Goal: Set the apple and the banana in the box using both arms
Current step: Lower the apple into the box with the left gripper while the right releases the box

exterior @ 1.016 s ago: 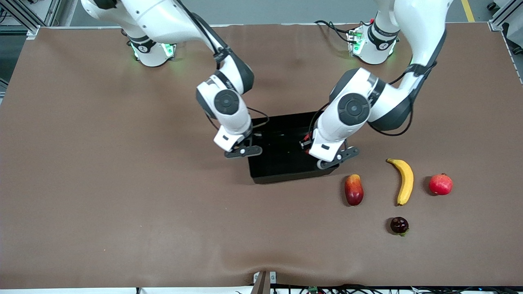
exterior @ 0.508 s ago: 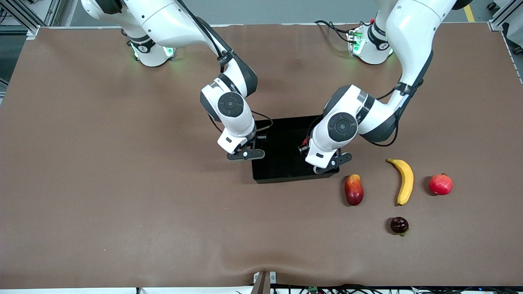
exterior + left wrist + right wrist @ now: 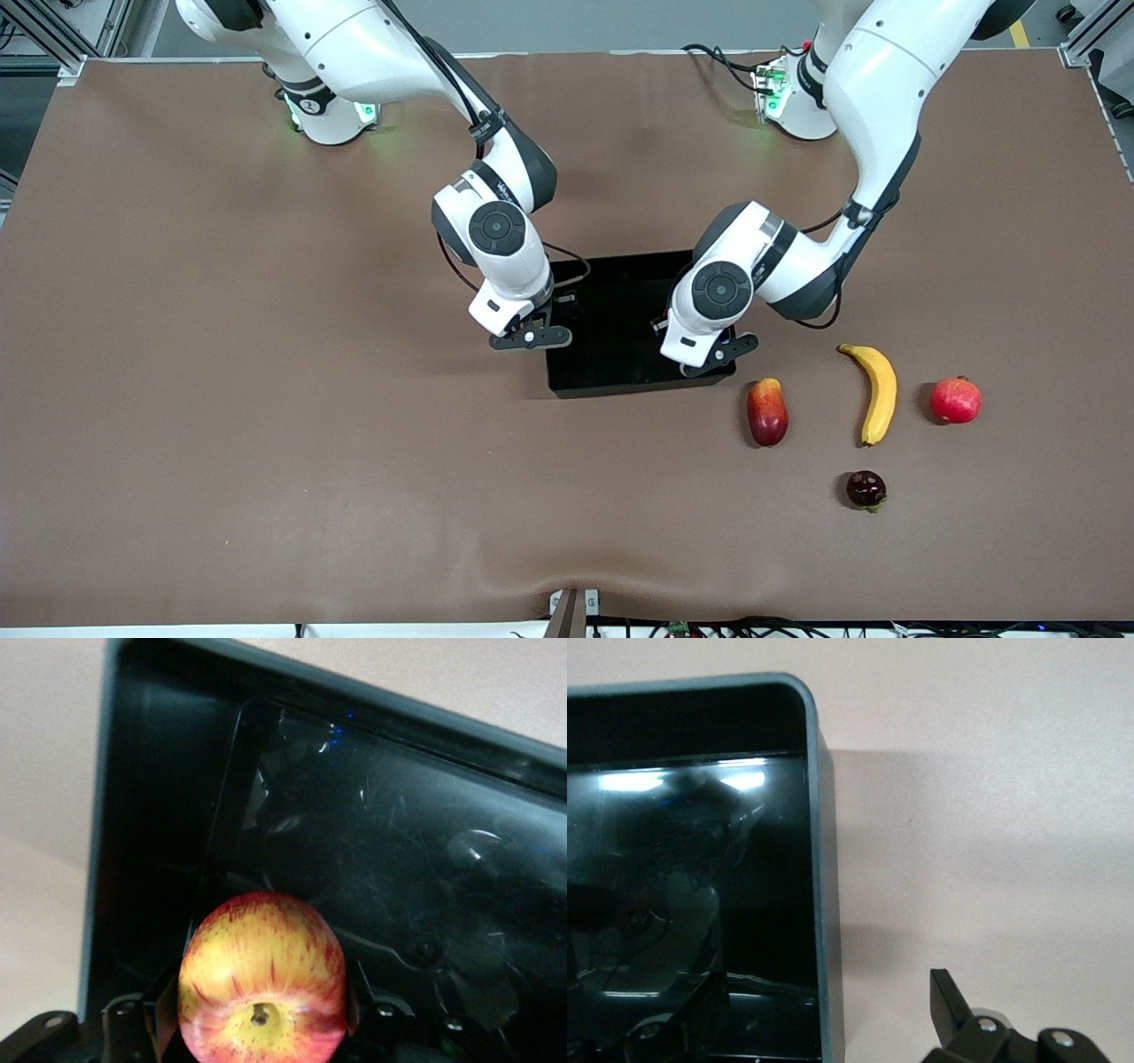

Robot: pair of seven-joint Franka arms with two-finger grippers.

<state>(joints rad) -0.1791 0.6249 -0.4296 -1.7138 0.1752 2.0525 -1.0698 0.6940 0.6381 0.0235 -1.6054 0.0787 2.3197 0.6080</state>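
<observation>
Left end effector [image 3: 257, 1028] clamped on apple [image 3: 261, 979] above box [image 3: 399, 859]

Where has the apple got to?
The apple is held in the left gripper over the black box, seen in the left wrist view.

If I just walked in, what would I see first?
Two white robot arms meet over a shiny black box in the middle of the table. The left gripper holds a red and yellow apple just above the box's floor, and the right gripper stands open astride the box's wall at the right arm's end. A banana lies on the table, toward the left arm's end.
</observation>
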